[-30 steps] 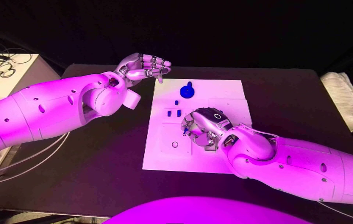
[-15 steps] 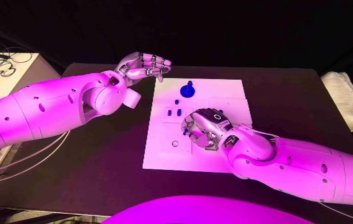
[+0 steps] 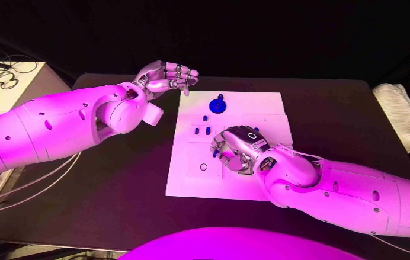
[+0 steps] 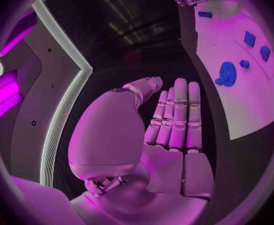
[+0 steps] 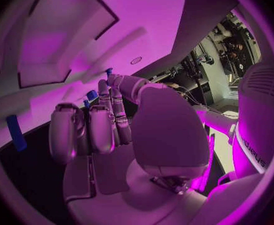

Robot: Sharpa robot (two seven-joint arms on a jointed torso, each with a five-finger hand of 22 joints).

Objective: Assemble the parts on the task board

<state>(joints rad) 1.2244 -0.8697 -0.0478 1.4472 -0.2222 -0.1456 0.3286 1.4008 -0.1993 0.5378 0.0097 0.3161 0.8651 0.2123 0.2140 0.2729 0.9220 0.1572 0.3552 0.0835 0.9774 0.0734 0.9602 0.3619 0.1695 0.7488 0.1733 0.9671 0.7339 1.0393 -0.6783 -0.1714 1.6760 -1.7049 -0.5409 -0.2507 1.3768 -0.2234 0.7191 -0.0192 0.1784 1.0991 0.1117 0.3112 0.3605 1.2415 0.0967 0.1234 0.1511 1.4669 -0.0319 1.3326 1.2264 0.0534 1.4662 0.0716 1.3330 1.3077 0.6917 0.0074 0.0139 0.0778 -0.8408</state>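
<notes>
Nothing has moved: my right hand (image 3: 239,149) stays clenched over the task board (image 3: 265,103) beside blue parts (image 3: 201,131), grasp undeterminable; left hand (image 3: 168,77) hovers released off its far-left corner.

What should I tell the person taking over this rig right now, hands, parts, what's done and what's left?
Left hand: off the board's far left corner, over the black table, fingers curled, holding nothing.
Right hand: low over the middle of the task board, fingers at a small blue part; whether it grips it cannot be told.
Parts: blue gear near the far edge, small blue pieces left of centre.
Done: not clear from here.
Left: the assembly looks unfinished.
</notes>
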